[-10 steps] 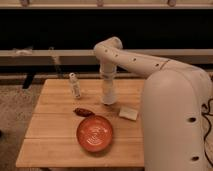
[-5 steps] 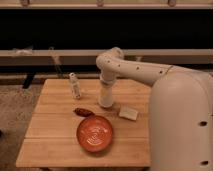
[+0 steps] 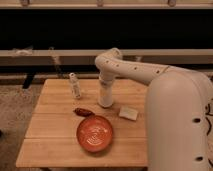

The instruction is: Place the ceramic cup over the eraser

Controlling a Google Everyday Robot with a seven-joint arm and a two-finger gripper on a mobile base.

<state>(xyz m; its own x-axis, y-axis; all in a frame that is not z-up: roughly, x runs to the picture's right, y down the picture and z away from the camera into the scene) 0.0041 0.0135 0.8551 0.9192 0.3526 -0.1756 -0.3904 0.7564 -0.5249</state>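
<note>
The white ceramic cup (image 3: 105,96) stands upright on the wooden table (image 3: 55,125), near the middle of its far half. My gripper (image 3: 106,82) comes straight down over the cup's top from the white arm and blends with it. The black eraser does not show anywhere on the table; it is hidden or out of view.
A slim whitish bottle (image 3: 75,86) stands left of the cup. A small dark red object (image 3: 81,112) lies in front of it, beside an orange plate (image 3: 94,133). A pale cream block (image 3: 128,113) lies right of the cup. My large white body fills the right side.
My arm's upper part has shifted a little lower in view. The cup stays at about the same spot on the table, and the gripper above it has come a little lower.
</note>
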